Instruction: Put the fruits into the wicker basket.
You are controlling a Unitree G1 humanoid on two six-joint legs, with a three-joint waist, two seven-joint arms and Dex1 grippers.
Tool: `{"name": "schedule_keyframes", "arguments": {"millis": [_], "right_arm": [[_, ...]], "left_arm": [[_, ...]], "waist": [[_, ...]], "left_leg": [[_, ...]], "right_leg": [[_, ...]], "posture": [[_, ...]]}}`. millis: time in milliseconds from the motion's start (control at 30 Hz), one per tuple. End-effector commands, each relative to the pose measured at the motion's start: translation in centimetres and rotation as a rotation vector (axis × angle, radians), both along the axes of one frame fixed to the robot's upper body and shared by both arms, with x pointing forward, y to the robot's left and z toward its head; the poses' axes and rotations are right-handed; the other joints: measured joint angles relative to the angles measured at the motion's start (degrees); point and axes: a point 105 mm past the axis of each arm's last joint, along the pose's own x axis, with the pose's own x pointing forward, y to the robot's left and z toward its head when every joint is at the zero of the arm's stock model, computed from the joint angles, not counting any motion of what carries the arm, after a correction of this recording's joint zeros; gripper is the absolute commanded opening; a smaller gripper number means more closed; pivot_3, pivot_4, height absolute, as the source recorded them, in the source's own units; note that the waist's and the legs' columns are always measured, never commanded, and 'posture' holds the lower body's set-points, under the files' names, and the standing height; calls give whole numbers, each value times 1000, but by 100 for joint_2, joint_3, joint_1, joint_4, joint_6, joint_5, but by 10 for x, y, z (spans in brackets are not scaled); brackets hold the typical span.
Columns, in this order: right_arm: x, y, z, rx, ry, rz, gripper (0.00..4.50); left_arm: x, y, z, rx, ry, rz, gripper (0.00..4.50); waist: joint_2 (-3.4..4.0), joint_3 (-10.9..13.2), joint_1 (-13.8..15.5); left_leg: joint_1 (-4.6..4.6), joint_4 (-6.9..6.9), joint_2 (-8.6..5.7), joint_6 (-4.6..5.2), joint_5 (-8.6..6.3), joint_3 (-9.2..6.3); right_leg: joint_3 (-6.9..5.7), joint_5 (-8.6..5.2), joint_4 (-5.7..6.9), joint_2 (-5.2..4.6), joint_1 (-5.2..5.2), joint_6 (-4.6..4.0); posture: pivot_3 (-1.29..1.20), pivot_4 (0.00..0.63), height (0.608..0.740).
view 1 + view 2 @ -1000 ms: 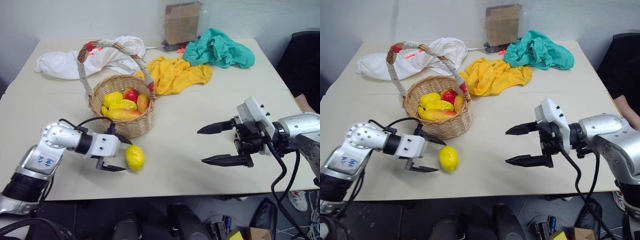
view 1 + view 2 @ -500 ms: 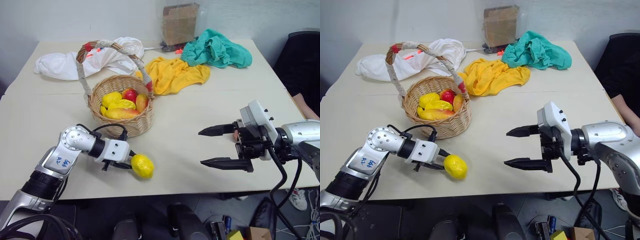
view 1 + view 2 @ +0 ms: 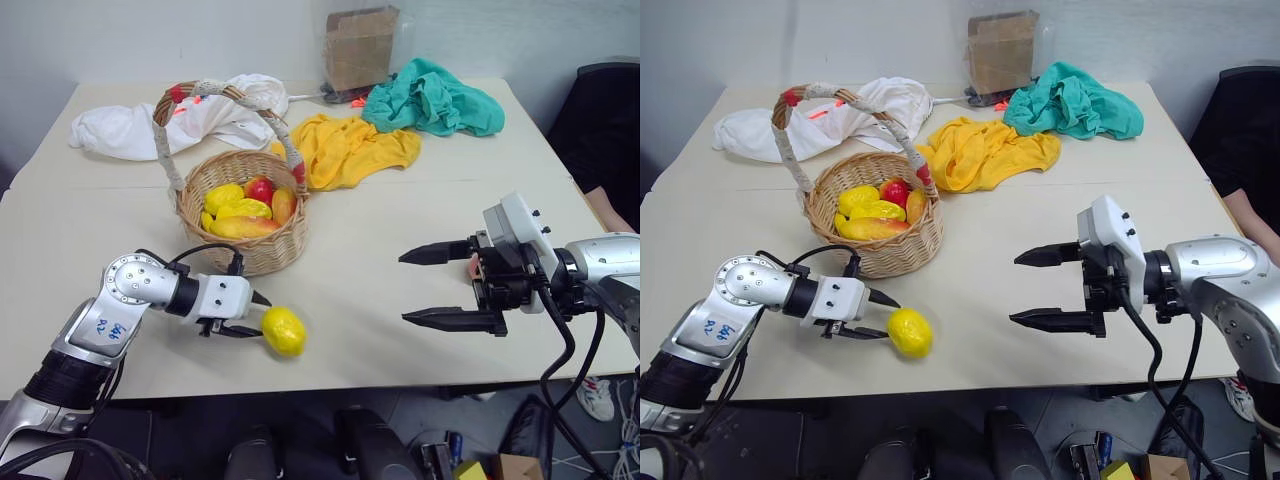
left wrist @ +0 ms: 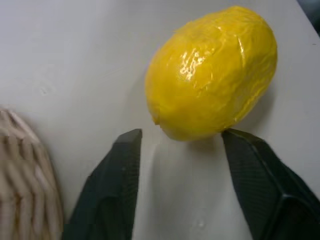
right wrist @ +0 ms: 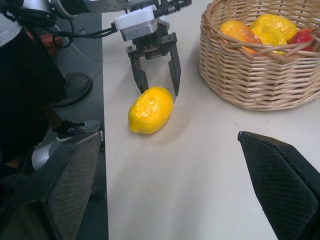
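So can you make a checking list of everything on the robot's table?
Surface: pale table, bare in front.
Job's things: lemon on the table near the front edge, outside the basket; other fruits inside.
Clutter: white cloth, yellow cloth, green cloth, cardboard box at the back.
Grippers: left gripper open, fingers at the lemon's end, not gripping; right gripper open, empty.
Cables: black ones along both arms.
Surroundings: pale wall; a person's shoe.
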Motion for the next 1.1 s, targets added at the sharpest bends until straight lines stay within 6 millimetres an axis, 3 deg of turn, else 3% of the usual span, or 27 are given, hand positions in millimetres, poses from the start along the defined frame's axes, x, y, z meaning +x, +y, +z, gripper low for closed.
{"name": "schedule_keyframes", "arguments": {"millis": [33, 100, 233, 567, 733, 900, 1000, 1100], "right_arm": [[-3, 1, 8, -1, -40, 17, 4500], [-4, 1, 7, -1, -35, 16, 4500], [-5, 1, 7, 0, -31, 10, 4500], [-6, 1, 11, 15, -37, -20, 4500], [-5, 3, 11, 27, -42, -31, 4500], [-3, 5, 10, 29, -46, -35, 4500], [-2, 6, 10, 31, -48, -30, 4500], [-3, 9, 12, 42, -48, -14, 4500]], "left_arm": [[-7, -13, 32, -78, -68, -73, 3537], [-13, -20, 35, -86, -52, -113, 3537], [-20, -36, 23, -42, 9, -214, 3537], [3, -39, -13, 141, 22, -294, 3537], [7, -42, -7, 110, 26, -302, 2614], [8, -35, -6, 123, 17, -271, 2575], [3, -31, 12, 20, 53, -209, 2574], [-6, -35, 58, -244, 131, -110, 2574]], "waist": [[0, 0, 0], [0, 0, 3], [1, 0, 7], [0, 0, -3], [0, 0, 10], [0, 0, 5], [0, 0, -14], [-1, 1, -12]], "left_leg": [[0, 0, 0, 0, 0, 0], [0, 0, 0, 0, 0, 1], [1, 1, -1, -2, 1, 1], [1, 3, -1, -3, 2, 2], [1, 4, -2, -2, 1, 1], [0, 4, -1, -2, 1, 0], [0, 4, 0, -2, 1, 0], [-3, 4, 4, -3, 2, -2]], "right_leg": [[0, 0, 0, 0, 0, 0], [0, 0, 0, -1, 1, 0], [0, 0, 2, 1, 1, 0], [3, 0, 1, 5, 1, 0], [2, 0, 2, 2, 1, 0], [2, 0, 3, 3, 1, 0], [2, 0, 4, 3, 0, 0], [0, -1, 8, 3, -3, 1]], "posture": [[0, 150, 740], [0, 150, 740], [0, 150, 740], [0, 150, 740], [0, 150, 740], [0, 150, 740], [0, 150, 740], [0, 150, 740]]}}
